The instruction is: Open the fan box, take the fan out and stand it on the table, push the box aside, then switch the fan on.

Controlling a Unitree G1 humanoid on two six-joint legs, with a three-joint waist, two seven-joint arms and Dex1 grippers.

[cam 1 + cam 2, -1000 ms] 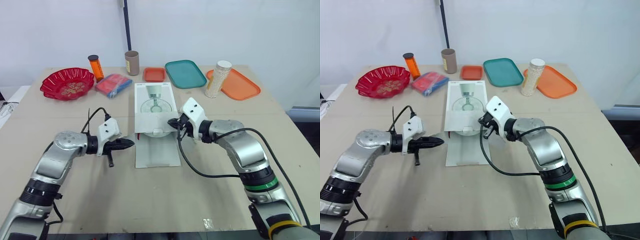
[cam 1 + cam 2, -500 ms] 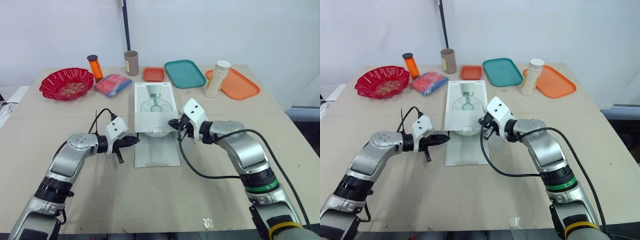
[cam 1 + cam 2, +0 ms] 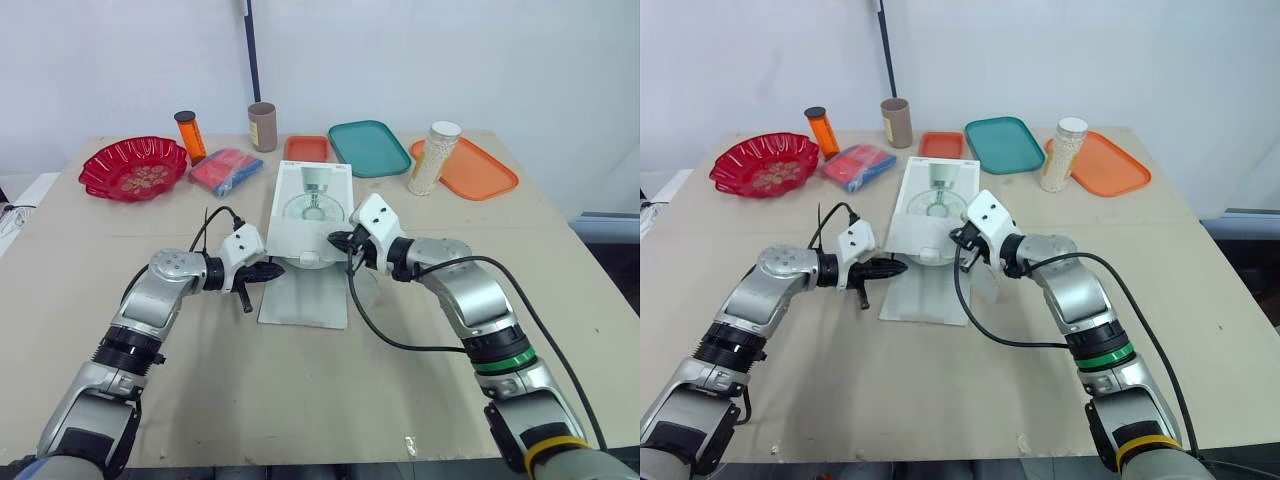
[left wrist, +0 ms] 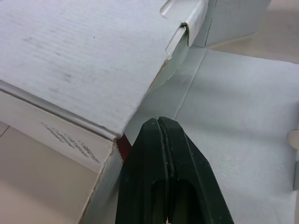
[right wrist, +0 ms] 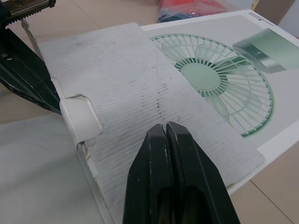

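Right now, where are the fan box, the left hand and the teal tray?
fan box [image 3: 312,212]: left eye view, on the printed top face.
left hand [image 3: 279,268]: left eye view, at its shut fingertips beside the box.
teal tray [image 3: 370,147]: left eye view, on its bare middle.

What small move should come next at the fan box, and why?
Probably open the left tool and ease it into the fan box's near end. That end is open, its flap lies flat on the table, and the shut left tool points at the corner. The right tool, shut, is over the top.
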